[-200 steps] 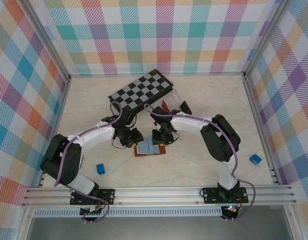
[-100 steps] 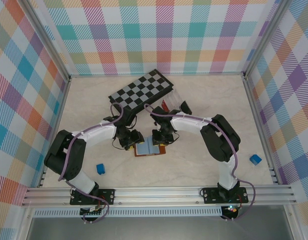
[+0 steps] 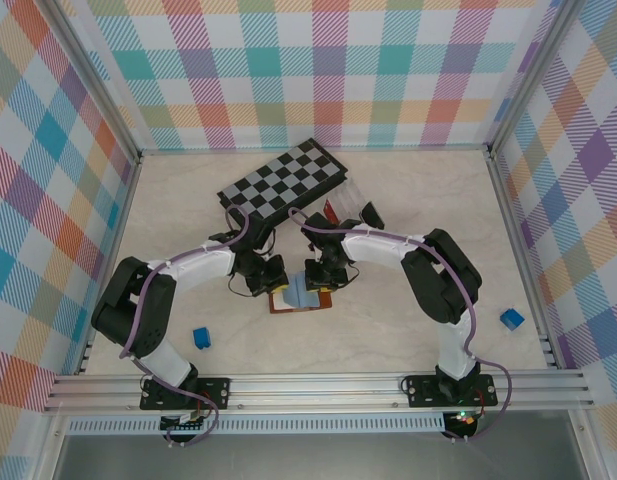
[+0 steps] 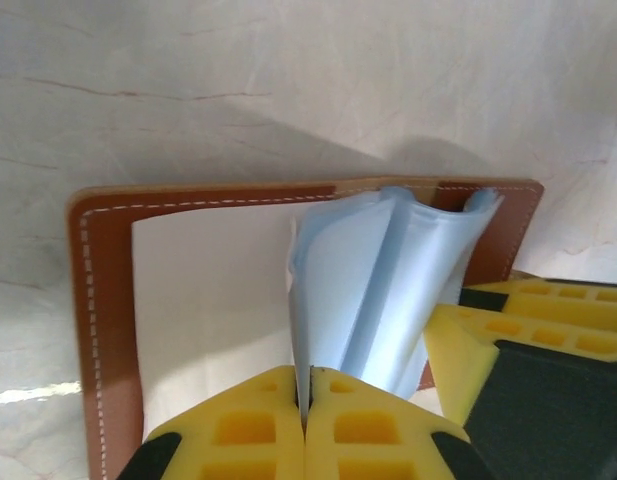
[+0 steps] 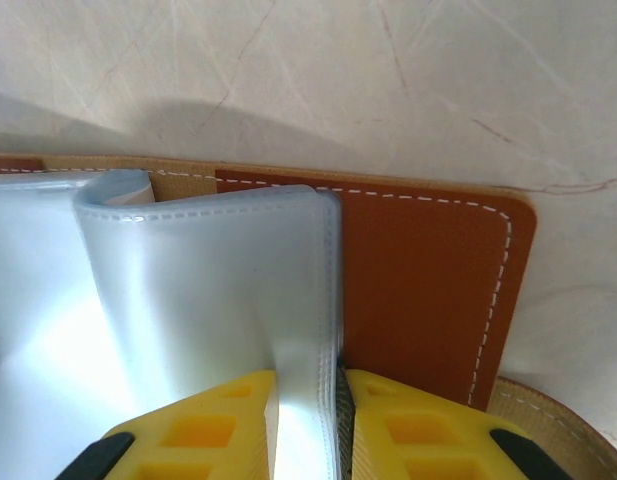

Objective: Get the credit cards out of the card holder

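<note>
The card holder [image 3: 300,298] lies open on the table between both arms, brown leather with pale blue sleeves. In the left wrist view its brown cover [image 4: 103,300] lies flat and the blue sleeves [image 4: 378,290] stand up in a fold. My left gripper [image 4: 304,400] is shut on the thin edge of one sleeve. My right gripper [image 5: 308,400] is part open at the edge of a sleeve leaf [image 5: 208,290] beside the brown cover [image 5: 428,290], and its yellow fingers [image 4: 488,340] also appear in the left wrist view. The credit cards are hidden inside the sleeves.
A folded chessboard [image 3: 283,183] lies behind the arms, with a clear plastic box [image 3: 353,205] at its right end. One blue block [image 3: 201,338] sits near the left arm's base and another [image 3: 511,319] at the far right. A snap tab [image 5: 558,415] sticks out of the holder.
My left gripper has closed on a sleeve edge after standing open. The blue sleeves now stand up from the holder instead of lying flat. The right gripper has held still.
</note>
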You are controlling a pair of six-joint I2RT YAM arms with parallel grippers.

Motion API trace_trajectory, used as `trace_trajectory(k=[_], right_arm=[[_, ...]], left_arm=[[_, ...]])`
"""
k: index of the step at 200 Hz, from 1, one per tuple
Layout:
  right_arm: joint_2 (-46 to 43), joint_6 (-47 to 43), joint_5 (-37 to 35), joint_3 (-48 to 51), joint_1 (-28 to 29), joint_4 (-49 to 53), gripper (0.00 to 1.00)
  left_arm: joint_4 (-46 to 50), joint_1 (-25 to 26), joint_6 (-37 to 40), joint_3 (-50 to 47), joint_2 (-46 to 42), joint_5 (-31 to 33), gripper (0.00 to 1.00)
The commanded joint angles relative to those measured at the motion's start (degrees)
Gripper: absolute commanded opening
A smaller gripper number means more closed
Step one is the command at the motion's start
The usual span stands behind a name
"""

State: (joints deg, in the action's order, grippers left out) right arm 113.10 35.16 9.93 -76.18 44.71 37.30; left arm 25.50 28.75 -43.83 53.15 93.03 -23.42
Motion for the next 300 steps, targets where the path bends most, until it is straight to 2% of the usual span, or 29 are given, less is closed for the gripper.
trace_trajectory(k=[1, 48, 93, 140, 181, 201, 225, 237, 258, 268, 284, 300], right_arm=[[1.5, -0.2, -0.2, 0.8, 0.1, 1.1, 0.23], [1.3, -0.3, 0.8, 1.1, 0.0, 0.2, 0.23], [0.2, 0.1, 1.5, 1.5, 0.0, -0.2, 0.24], [-7.8, 0.9, 2.1, 0.9, 0.0, 0.8, 0.4], [-16.9, 1.2, 0.4, -1.0, -1.2, 3.3, 0.56], [-22.5, -0.3, -5.0, -0.9, -2.8, 4.7, 0.67], [-29.6, -4.5, -17.9, 0.3, -5.0, 6.1, 0.82], [-33.1, -6.6, -24.8, 2.0, -6.4, 5.8, 0.99], [-38.1, -11.6, -33.2, 6.1, -10.4, 3.0, 1.0], [-39.8, -13.1, -36.7, 8.2, -12.7, 1.7, 1.0], [-42.0, -12.3, -44.5, 12.4, -17.0, -0.9, 1.0], [-45.1, -14.2, -48.3, 19.7, -21.5, -9.0, 1.0]], left_arm=[[-2.9, 0.4, -0.1, -0.1, 0.4, -3.5, 0.0], [-8.9, 0.4, -2.1, -1.5, 1.2, -8.1, 0.0], [-7.0, 0.4, -1.5, -1.1, 1.2, -7.1, 0.0], [7.5, 0.2, 4.4, 4.9, -3.6, 0.6, 0.42], [18.2, -3.1, 7.9, 10.7, -8.8, 8.9, 0.65], [22.7, -5.3, 9.6, 13.4, -11.9, 15.8, 0.79], [24.7, -7.9, 11.8, 14.6, -16.2, 25.3, 0.94], [23.3, -9.1, 13.1, 13.7, -18.7, 30.0, 1.0], [17.8, -11.2, 14.0, 9.1, -23.6, 38.3, 1.0], [13.1, -12.5, 14.4, 5.6, -26.1, 40.2, 1.0], [7.6, -13.6, 15.0, 0.6, -29.8, 45.2, 1.0], [4.5, -14.3, 17.6, -2.9, -31.2, 51.1, 1.0]])
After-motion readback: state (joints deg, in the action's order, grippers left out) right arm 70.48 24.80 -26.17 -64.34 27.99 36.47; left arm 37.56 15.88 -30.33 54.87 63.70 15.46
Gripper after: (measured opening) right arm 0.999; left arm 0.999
